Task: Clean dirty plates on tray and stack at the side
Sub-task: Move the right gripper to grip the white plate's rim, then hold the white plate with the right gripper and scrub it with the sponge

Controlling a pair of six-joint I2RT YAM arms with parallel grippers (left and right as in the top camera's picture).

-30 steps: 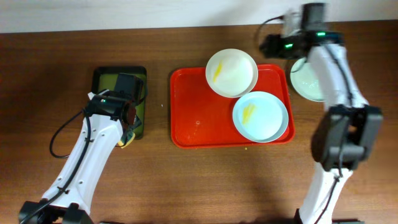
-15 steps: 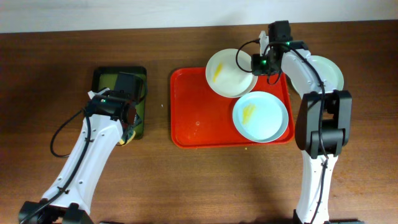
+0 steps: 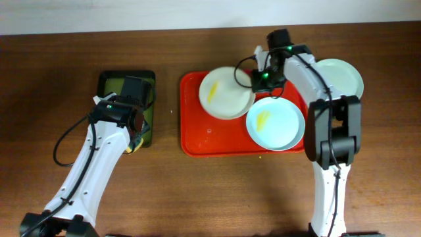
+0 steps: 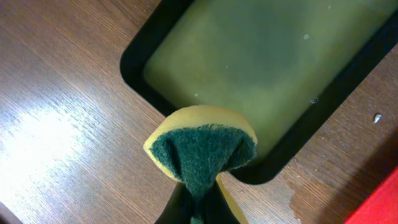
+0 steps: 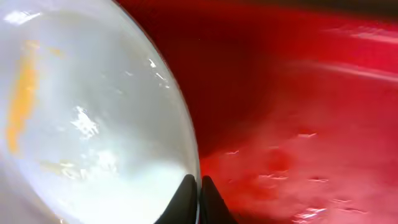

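Observation:
A cream-white plate (image 3: pixel 223 93) with a yellow smear lies in the red tray (image 3: pixel 197 131) at its far side. My right gripper (image 3: pixel 254 81) is shut on the right rim of this plate; the right wrist view shows the rim of the plate (image 5: pixel 93 124) pinched between the two fingertips of the gripper (image 5: pixel 199 186). A pale blue plate (image 3: pixel 275 123), also smeared yellow, sits at the tray's right. Another pale plate (image 3: pixel 340 75) rests on the table to the right of the tray. My left gripper (image 4: pixel 202 208) is shut on a folded yellow-and-green sponge (image 4: pixel 202 149).
A small dark green-black tray (image 3: pixel 108 82) lies left of the red tray, with the left gripper (image 3: pixel 136 141) and sponge hanging over its near right corner (image 4: pixel 267 171). The right arm reaches across the tray's far right corner.
My right gripper swung left from the plate beside the tray, shut on the cream plate's rim and drew that plate left, further onto the tray. The left arm stayed put.

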